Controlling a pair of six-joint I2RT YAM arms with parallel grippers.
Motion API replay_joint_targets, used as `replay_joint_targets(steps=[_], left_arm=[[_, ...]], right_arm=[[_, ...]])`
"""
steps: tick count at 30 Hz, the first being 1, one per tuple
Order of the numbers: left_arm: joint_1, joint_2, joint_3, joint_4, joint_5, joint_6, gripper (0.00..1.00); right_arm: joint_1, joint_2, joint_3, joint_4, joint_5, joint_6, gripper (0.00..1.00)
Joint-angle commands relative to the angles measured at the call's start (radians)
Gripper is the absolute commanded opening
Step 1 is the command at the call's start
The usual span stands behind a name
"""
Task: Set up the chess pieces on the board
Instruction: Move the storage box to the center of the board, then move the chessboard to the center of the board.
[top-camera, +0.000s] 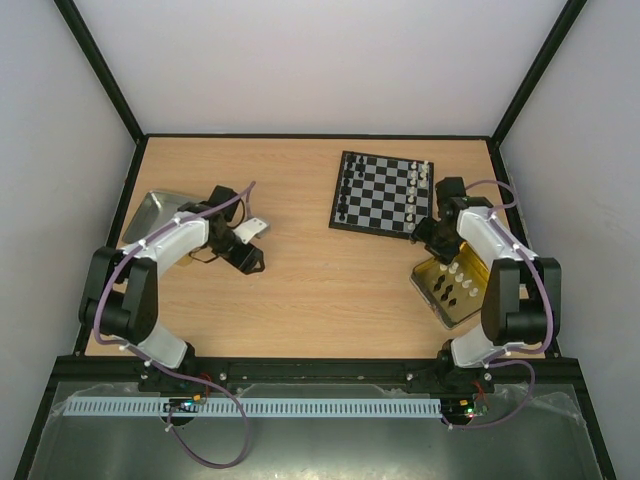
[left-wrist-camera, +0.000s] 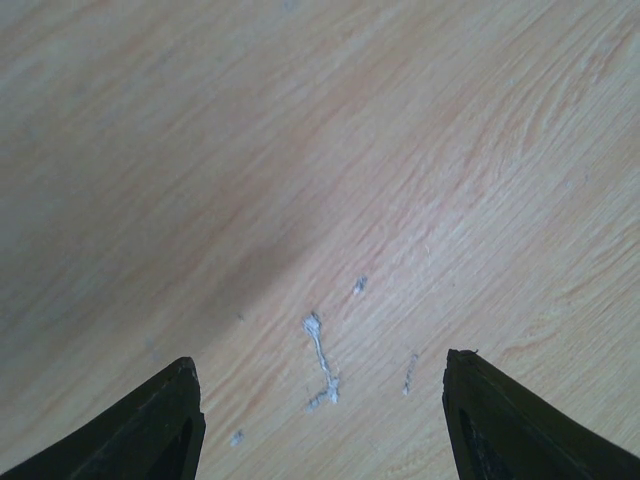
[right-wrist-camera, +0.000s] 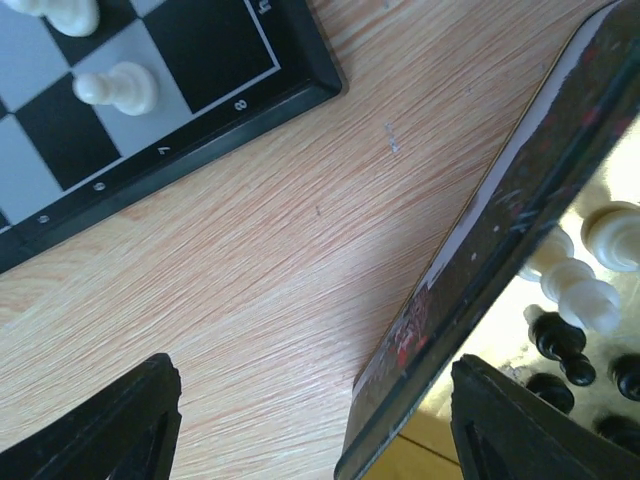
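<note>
black-and-grey checkered board (top-camera: 381, 196), gold tin (top-camera: 431, 272)

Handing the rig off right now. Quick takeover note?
Left gripper: open, empty, over bare table, away from the job.
Right gripper: open, empty, low between the board and the gold tin.
Done: black pieces line the board's left edge, white pieces its right edge.
Left: remaining pieces, both colours, sit in the gold tin; move them to the board.
</note>
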Motion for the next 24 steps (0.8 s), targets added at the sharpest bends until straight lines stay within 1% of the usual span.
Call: replay_joint_targets(steps=[1,4,7,11,12,14,16,17,20,22,24], left_arm=[[-0.011,0.051,0.108,-0.045,-0.002,0.029,0.66],[-0.015,0.082,0.19,-0.08,-0.009,0.057,0.66],[-0.016,0.106,0.242,-0.095,-0.021,0.081,0.65],[-0.002,0.137,0.277,-0.089,-0.075,0.112,0.56],[0.009,0.147,0.289,-0.086,-0.082,0.116,0.53],[0.032,0.183,0.322,-0.092,-0.085,0.122,0.49],[0.054,0.228,0.368,-0.114,-0.091,0.125,0.47],[0.059,0.244,0.391,-0.122,-0.094,0.129,0.47],[0.068,0.274,0.445,-0.13,-0.103,0.133,0.45],[0.068,0.303,0.499,-0.152,-0.09,0.132,0.44],[0.068,0.335,0.557,-0.184,-0.055,0.117,0.45]], right_arm=[[0.002,-0.07,0.028,-0.062,0.008,0.011,0.7],[0.002,-0.099,0.051,-0.087,0.017,0.022,0.7],[0.001,-0.11,0.104,-0.109,0.075,0.039,0.65],[-0.007,-0.066,0.221,-0.094,0.134,0.081,0.58],[-0.014,-0.053,0.251,-0.084,0.139,0.099,0.53],[-0.03,-0.033,0.291,-0.054,0.142,0.136,0.41],[-0.052,-0.01,0.326,-0.033,0.132,0.164,0.35],[-0.066,0.001,0.341,-0.022,0.127,0.177,0.34],[-0.12,0.052,0.397,0.002,0.107,0.206,0.34],[-0.158,0.1,0.449,0.033,0.084,0.228,0.35],[-0.192,0.146,0.488,0.098,0.051,0.26,0.39]])
